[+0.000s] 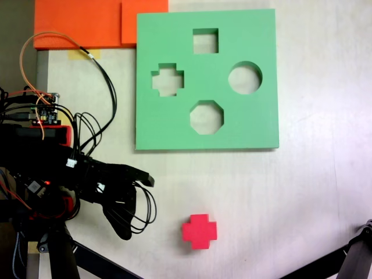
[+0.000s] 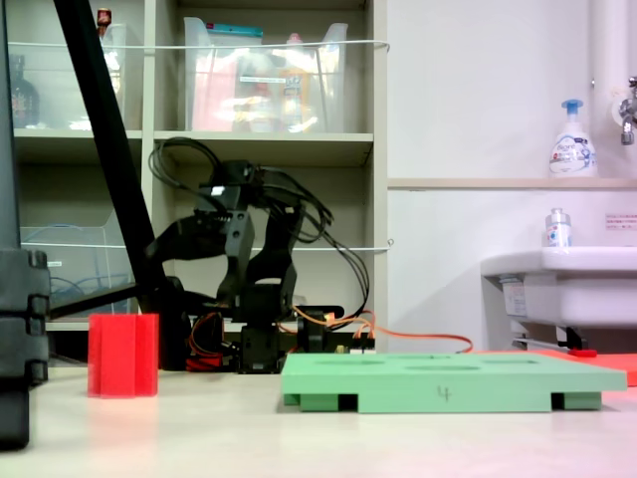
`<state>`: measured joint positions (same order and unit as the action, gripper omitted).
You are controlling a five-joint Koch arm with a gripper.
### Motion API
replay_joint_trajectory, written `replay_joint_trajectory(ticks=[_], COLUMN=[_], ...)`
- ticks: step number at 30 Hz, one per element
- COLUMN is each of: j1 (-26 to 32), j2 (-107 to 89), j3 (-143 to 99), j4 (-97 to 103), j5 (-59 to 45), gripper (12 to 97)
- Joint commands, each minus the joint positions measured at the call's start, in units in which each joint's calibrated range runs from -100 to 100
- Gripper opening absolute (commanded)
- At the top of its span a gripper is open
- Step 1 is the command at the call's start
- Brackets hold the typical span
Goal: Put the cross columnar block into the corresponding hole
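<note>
Red foam marks the cross columnar block (image 1: 199,231), which stands upright on the bare counter (image 1: 302,192) near its lower edge in the view from above, well apart from the green foam board (image 1: 174,128) that lies flat toward the upper edge. The corresponding hole (image 1: 168,79), plus-shaped, sits in the board's left part, beside a square cutout (image 1: 205,40), a round cutout (image 1: 244,78) and an octagonal cutout (image 1: 206,116). The gripper (image 1: 136,206) hangs folded by the arm's base at the counter's left edge, its jaws spread and empty, short of the block. From here the risks look plain: light foam could tip or skid if one finger touches first, and a grasp that turns the block would leave its arms out of line with the cutout, so it would rest on the board rather than drop in. Loose cables (image 1: 104,87) near the board's left edge could also snag.
</note>
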<state>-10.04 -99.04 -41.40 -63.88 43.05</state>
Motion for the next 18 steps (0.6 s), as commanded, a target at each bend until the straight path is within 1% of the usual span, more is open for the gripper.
replay_joint_trajectory(ticks=[1,7,18], j1=[-0.88,-1.86,-0.63], j2=[2.95,15.10,27.12], j3=[5.41,12.09,17.97], j4=[0.56,1.24,9.62], j5=[-2.69,-7.08,-7.72], gripper=[82.4,82.1,81.7])
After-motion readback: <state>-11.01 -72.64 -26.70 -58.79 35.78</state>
